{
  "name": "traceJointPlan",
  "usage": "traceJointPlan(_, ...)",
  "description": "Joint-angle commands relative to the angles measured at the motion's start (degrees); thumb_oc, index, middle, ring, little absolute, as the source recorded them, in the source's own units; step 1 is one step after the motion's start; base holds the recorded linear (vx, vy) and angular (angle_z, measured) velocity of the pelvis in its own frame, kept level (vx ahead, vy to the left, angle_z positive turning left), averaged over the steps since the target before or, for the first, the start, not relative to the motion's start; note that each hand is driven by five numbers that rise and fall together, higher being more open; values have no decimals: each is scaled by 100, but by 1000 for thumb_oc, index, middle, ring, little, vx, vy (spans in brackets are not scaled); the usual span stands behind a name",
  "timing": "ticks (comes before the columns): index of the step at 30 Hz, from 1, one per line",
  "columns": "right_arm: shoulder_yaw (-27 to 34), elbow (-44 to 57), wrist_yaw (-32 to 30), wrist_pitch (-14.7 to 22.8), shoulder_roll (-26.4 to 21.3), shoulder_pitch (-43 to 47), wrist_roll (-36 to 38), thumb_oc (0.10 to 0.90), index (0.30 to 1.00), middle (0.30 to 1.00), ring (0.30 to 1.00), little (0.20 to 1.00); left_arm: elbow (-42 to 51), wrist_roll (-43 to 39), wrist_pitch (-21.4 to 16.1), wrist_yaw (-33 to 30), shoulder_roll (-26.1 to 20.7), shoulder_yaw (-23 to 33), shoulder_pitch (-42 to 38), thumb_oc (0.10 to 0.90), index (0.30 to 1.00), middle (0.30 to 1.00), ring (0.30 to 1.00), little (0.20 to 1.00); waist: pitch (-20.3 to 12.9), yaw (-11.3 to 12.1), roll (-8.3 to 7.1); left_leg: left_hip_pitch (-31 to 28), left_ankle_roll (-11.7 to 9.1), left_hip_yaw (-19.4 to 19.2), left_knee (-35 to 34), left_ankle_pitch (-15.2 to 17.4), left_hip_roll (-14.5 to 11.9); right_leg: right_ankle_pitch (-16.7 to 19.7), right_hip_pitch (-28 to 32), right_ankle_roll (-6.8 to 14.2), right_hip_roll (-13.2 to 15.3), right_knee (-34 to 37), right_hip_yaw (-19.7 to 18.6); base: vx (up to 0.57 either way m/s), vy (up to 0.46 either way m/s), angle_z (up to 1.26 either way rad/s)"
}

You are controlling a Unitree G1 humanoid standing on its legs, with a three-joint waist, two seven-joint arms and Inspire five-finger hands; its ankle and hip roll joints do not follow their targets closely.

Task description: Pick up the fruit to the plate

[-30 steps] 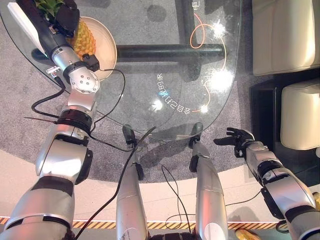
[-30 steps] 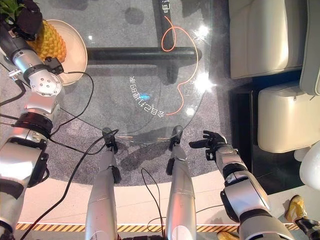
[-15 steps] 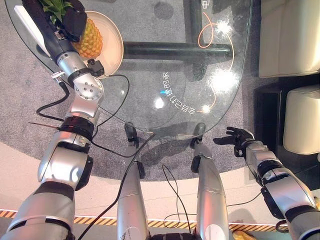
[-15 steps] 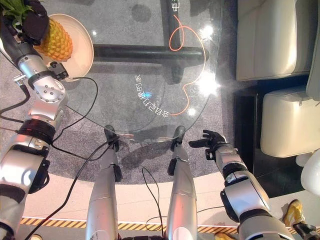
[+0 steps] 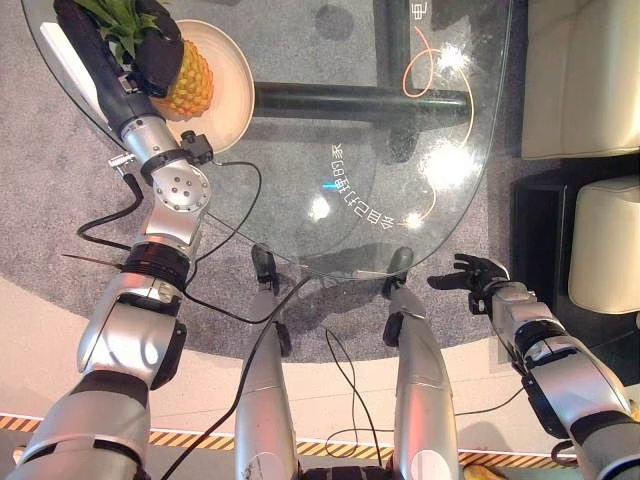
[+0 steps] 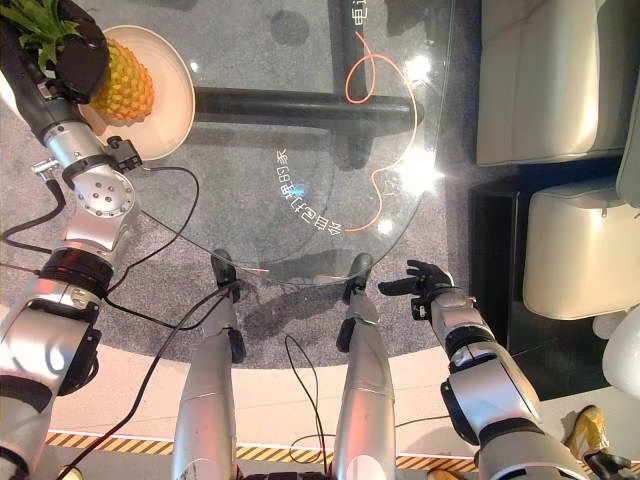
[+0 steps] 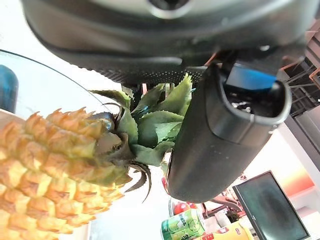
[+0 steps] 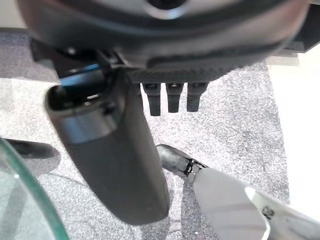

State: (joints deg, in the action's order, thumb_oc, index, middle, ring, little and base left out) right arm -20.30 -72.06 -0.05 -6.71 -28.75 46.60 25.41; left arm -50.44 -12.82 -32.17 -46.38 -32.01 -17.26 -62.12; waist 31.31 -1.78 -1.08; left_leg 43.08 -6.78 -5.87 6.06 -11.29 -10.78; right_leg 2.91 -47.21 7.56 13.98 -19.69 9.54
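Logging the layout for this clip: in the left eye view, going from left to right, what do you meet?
Left hand curled round the pineapple's leafy crown → pineapple lying on the plate → glass table → right hand, open, off the table's edge → cream sofa.

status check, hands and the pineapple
Left hand partly open round pineapple at its leafy crown, fruit over the plate. Right hand open, idle off the glass table edge. Nothing in the way.

A round glass table (image 5: 300,150) carries a cream plate (image 5: 228,90) near its edge.
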Motion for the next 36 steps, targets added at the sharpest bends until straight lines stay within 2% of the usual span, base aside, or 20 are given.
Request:
traceJointPlan(1, 137, -92, -115, 2, -177, -272, 138, 800, 900, 900, 900, 900, 421, 164, -621, -74, -219, 332, -189, 698, 813, 813, 813, 798, -152, 162, -184, 211, -211, 255, 817, 737, -147, 42, 90, 207, 132, 233, 122, 0, 0, 0)
traceJointPlan(2, 146, -91, -109, 5, -180, -281, 124, 800, 900, 900, 900, 900, 420, 133, -640, -61, -218, 346, -164, 800, 900, 900, 900, 900, -152, 164, -182, 205, -209, 257, 816, 738, -149, 39, 93, 207, 132, 227, 120, 0, 0, 0)
traceJointPlan(26, 246, -90, -97, 7, -197, -341, 126, 800, 900, 900, 900, 900, 706, -52, -791, -37, -102, 615, 322, 800, 900, 900, 900, 900, -152, 267, -169, 73, -196, 299, 832, 775, -145, -22, 261, 222, 176, 191, 169, -1, -1, 0)
traceJointPlan(36, 366, -138, -109, -46, -91, -536, 87, 800, 900, 900, 900, 900, 792, -202, -727, 235, -48, 723, 647, 800, 900, 900, 900, 900, -152, 336, -211, -352, -208, 274, 686, 768, -193, -12, 695, 286, 215, 326, 216, -4, -15, 1)
